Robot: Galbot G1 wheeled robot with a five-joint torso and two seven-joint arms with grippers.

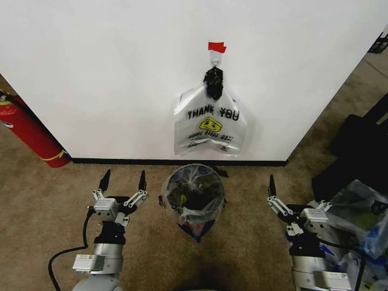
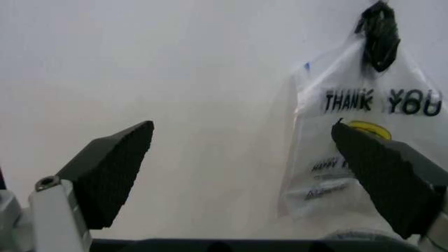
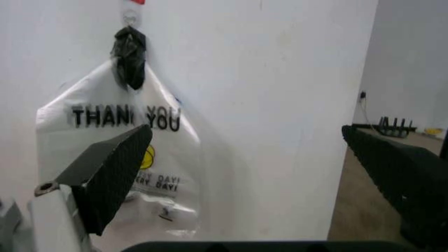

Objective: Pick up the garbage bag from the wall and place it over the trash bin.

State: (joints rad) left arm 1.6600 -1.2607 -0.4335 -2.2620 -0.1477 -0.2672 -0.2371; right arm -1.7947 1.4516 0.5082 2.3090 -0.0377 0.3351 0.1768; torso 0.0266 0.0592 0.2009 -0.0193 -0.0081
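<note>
The garbage bag [image 1: 195, 225], thin translucent plastic with a blue patch low on its side, is draped over the trash bin [image 1: 189, 195], whose dark mesh shows through it. The bin stands on the carpet between my arms, just in front of the wall. To the left of the bin my left gripper [image 1: 124, 177] [image 2: 242, 131] is open, its fingers pointing at the wall. On the bin's other side my right gripper [image 1: 292, 195] [image 3: 246, 134] is also open and holds nothing.
A second "THANK YOU" smiley bag [image 1: 210, 124] [image 2: 364, 136] [image 3: 126, 152] hangs from a wall hook under red tape [image 1: 216, 46]. A red fire extinguisher [image 1: 30, 133] leans at the left. Bulky clear bags [image 1: 357, 224] and a dark object lie at the right.
</note>
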